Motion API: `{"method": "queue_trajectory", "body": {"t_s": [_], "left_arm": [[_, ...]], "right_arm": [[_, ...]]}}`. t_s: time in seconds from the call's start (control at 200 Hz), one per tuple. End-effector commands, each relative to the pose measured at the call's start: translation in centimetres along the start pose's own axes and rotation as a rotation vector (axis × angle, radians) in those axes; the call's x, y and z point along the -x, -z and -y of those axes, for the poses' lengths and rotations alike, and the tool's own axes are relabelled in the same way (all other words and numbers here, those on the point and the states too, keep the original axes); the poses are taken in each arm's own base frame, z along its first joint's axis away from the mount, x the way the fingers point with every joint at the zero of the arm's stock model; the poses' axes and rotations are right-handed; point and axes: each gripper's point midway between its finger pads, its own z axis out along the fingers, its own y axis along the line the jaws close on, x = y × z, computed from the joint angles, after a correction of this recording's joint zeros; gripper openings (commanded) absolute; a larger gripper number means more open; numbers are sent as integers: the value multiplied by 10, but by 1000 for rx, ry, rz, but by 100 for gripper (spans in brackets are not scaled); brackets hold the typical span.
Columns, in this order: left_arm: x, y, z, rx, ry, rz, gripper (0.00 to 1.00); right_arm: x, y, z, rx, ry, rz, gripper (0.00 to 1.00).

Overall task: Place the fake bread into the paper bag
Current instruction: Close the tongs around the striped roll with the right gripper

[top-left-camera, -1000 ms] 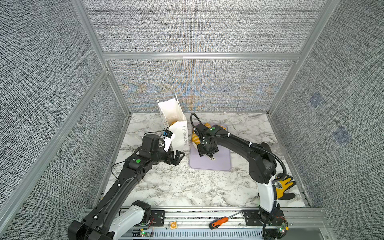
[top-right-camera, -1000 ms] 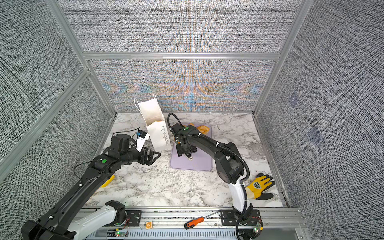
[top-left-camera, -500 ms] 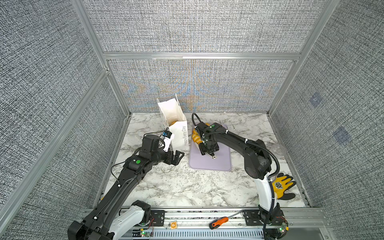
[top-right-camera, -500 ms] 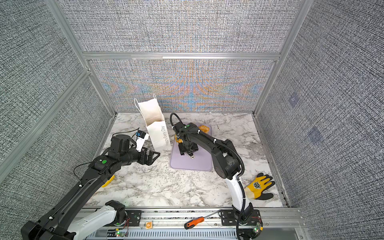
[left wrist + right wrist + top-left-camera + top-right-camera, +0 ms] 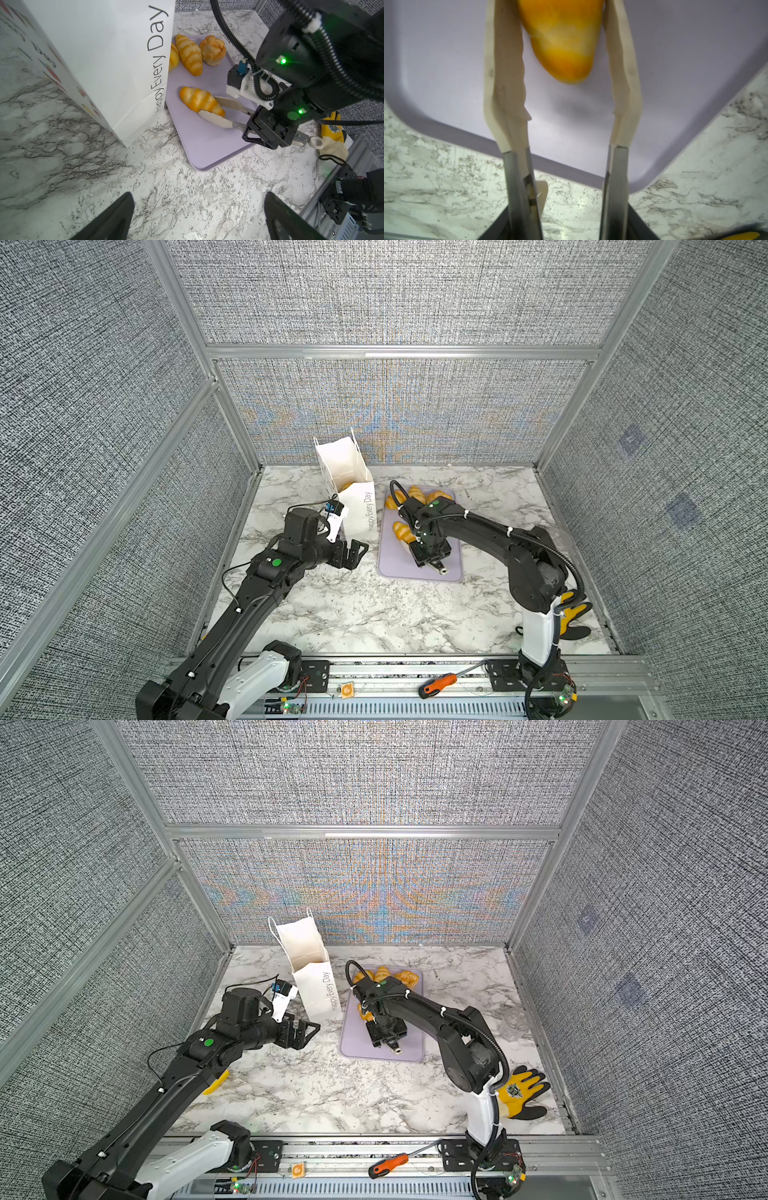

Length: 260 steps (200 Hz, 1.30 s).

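We see the right gripper [image 5: 252, 122] clenched on a pair of tongs [image 5: 218, 121], whose two blades lie close against either side of a croissant [image 5: 199, 101] just ahead of it on the lilac tray [image 5: 207, 149]. More bread [image 5: 189, 54] lies farther ahead on the same tray. To the side, the paper bag [image 5: 104, 52] stands upright just beside the tray, and the left gripper [image 5: 355, 551] hangs released near the bag's base.

Bright, even light falls from above in both top views, so the marble table [image 5: 374, 614] has only soft, pale shadows, and the back wall [image 5: 365, 898] shows wavy rainbow ripples. The left wrist view is sharp and clear. In the right wrist view the bread [image 5: 562, 41] and the tongs [image 5: 504, 83] sit very close and look blurry, with a fuzzy grey shadow on the tray [image 5: 446, 62].
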Motion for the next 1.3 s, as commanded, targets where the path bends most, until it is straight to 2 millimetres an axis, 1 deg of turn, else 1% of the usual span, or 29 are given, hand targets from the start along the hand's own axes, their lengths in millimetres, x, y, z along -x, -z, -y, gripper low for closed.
{"method": "queue_trajectory", "body": {"t_s": [0.0, 0.11, 0.255, 0.415, 0.58, 0.8, 0.87, 1.04, 1.13, 1.295], "left_arm": [[6, 0, 3, -13, -17, 15, 99], [7, -1, 2, -12, -19, 12, 99], [8, 0, 3, -16, -21, 12, 99], [9, 1, 4, -14, -22, 12, 99], [10, 3, 3, -9, -28, 16, 99], [10, 4, 3, -5, -30, 17, 99], [10, 4, 3, -5, -30, 18, 99], [11, 5, 2, 5, -35, 22, 99], [12, 6, 2, 8, -37, 26, 99], [14, 8, 1, 18, -42, 32, 99]], "right_arm": [[-8, -1, 6, -20, 10, -5, 61], [-7, 1, 9, -31, 7, 10, 64], [4, 7, 9, -38, 4, 49, 67], [15, 3, 5, -32, 10, 57, 68], [21, -4, 4, -31, 16, 50, 69], [26, -6, 5, -26, 8, 49, 69], [25, -7, 3, -14, 11, 39, 68], [19, -6, 3, -7, 16, 15, 58], [16, -5, 3, -4, 21, 8, 55], [18, 9, 2, 18, 20, 44, 51]]}}
